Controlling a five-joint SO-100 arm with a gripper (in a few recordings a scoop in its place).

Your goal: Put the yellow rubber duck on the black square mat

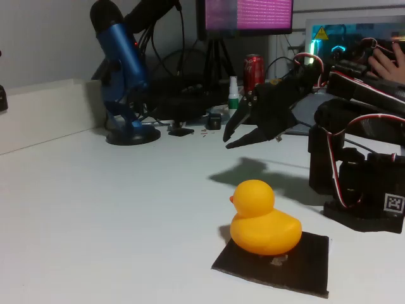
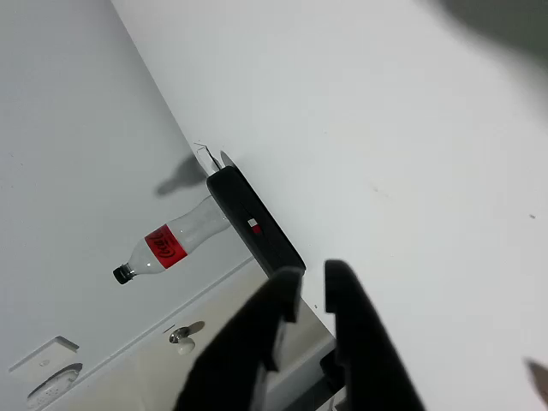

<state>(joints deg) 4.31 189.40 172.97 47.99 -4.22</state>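
The yellow rubber duck [image 1: 262, 218] stands upright on the black square mat [image 1: 310, 266] near the front of the white table, its beak pointing left. The mat's right part lies bare. My gripper [image 1: 231, 138] hangs in the air behind and above the duck, well apart from it, pointing left and down. Its fingers stand a little apart with nothing between them. In the wrist view the gripper [image 2: 312, 278] shows two dark fingers with a narrow gap, over bare white surface.
My arm's black base [image 1: 361, 183] stands right of the mat. A blue microphone [image 1: 123, 69] on a stand, a red can [image 1: 254, 69] and cables sit along the back. The wrist view shows a red-labelled bottle [image 2: 167, 244] and a black bar [image 2: 257, 227].
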